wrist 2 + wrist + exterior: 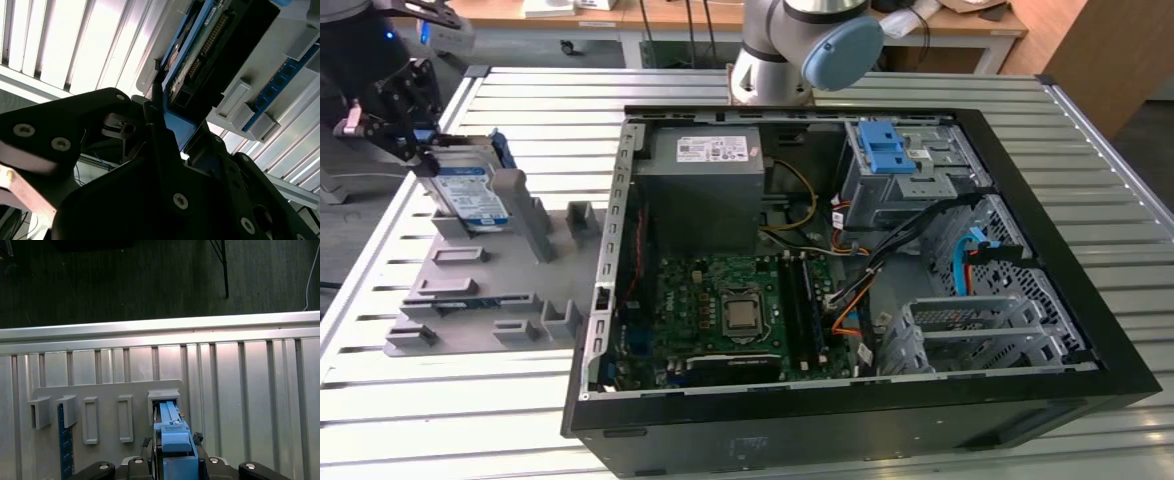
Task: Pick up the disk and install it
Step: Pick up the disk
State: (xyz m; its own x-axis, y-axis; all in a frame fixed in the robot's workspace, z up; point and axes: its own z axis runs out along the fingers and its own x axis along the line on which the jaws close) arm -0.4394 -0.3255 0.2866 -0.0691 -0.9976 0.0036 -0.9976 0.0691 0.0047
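Disk (pixel 470 198) stands on edge in a slot of the grey holder (pixel 480 290), which lies on the slatted metal table (pixel 440 400) at the exterior view's left, outside the open computer case (pixel 854 400). Its white-and-blue label faces the exterior camera, and its long axis runs roughly upright, with the top leaning toward the exterior view's left. The gripper (pixel 424 155) is at the disk's upper end and clamped narrow on the blue frame. In the first wrist view the disk (pixel 172 422) shows as a thin blue edge, its long axis pointing straight away from the gripper (pixel 172 442) into the holder (pixel 100 400) slot, with black fingertips (pixel 147 442) on either side. In the second wrist view the disk (pixel 210 35) shows its dark connector side. Inside the case are the grey power-supply box (pixel 707 160), a blue latch (pixel 887 145) and the green board (pixel 734 310).
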